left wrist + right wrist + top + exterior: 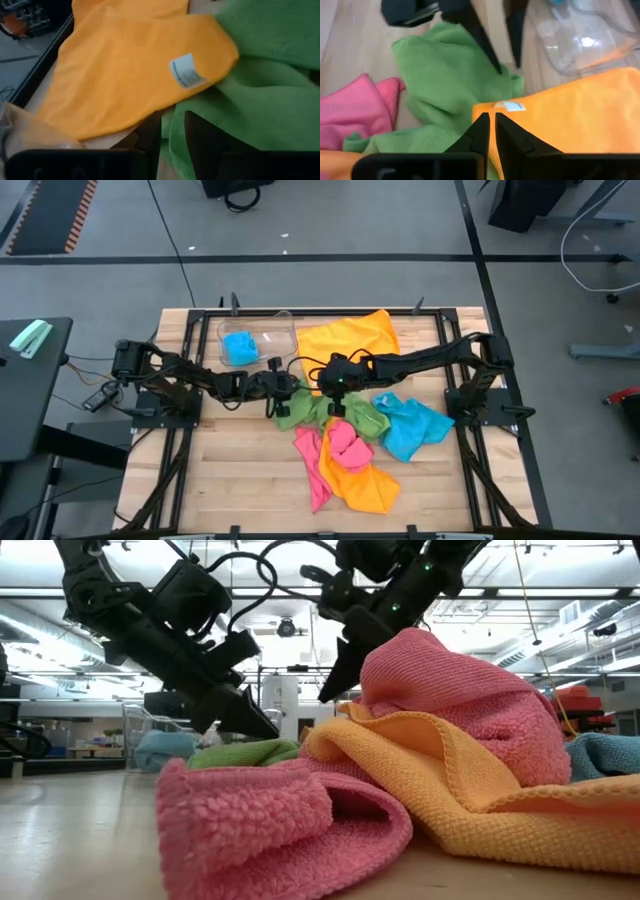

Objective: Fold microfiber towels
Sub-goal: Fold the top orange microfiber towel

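1. My right claw (490, 131) sits at the middle of the wooden surface (240, 480), its fingers nearly pressed together above the corner edge of the flat orange-yellow microfiber towel (580, 115), beside its white label (510, 106).
2. My left claw (492, 45) is just across from it, fingers slightly parted over the crumpled green microfiber towel (445, 75); whether it holds any cloth I cannot tell.
3. The other cloths lie heaped nearer the front: a bright pink towel (345, 442), a second orange-yellow one (365, 485) and a blue one (412, 430). Another blue cloth (240, 346) is in the clear plastic bin (285, 330).
4. To fold well, I judge I should pinch only 1 layer, lift the corner clear of the green cloth, and draw it straight so the edges meet.
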{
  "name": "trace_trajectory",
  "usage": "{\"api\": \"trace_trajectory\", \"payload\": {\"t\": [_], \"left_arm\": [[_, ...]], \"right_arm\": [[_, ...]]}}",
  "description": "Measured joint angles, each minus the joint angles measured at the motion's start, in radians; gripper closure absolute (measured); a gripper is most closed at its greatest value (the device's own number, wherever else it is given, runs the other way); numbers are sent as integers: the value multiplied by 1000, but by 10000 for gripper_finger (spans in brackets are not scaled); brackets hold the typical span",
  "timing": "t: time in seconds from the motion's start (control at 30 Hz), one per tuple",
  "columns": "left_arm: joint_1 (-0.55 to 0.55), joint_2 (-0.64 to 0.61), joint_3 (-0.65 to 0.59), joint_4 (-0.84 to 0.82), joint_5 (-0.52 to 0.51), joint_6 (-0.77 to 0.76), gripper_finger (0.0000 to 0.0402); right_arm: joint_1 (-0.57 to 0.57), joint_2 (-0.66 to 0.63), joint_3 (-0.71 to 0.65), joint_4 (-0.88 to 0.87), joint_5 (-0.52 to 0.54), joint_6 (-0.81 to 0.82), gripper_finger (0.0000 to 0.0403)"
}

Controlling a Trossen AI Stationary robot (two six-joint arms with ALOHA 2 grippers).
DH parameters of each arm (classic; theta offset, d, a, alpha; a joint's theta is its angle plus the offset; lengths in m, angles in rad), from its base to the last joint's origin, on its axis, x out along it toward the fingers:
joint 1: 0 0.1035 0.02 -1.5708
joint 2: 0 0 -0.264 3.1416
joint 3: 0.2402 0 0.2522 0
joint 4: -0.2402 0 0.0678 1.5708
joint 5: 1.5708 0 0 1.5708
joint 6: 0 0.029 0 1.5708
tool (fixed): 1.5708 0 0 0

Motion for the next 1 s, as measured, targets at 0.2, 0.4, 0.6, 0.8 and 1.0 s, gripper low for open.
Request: {"api": "trace_trajectory", "payload": {"t": [0.2,0.4,0.6,0.8,1.0], "left_arm": [[-18,0,0,-1,20,2,276],[-35,0,2,-6,20,7,262],[-35,0,2,-24,20,1,263],[-35,0,2,-31,20,-1,274],[-35,0,2,-37,20,-1,278]], "right_arm": [[18,45,-19,92,-23,-28,364],[28,103,-19,188,-24,-37,321],[27,146,-19,225,35,-46,265],[26,149,-20,206,63,-43,266],[26,149,-20,179,63,-35,309]]}}
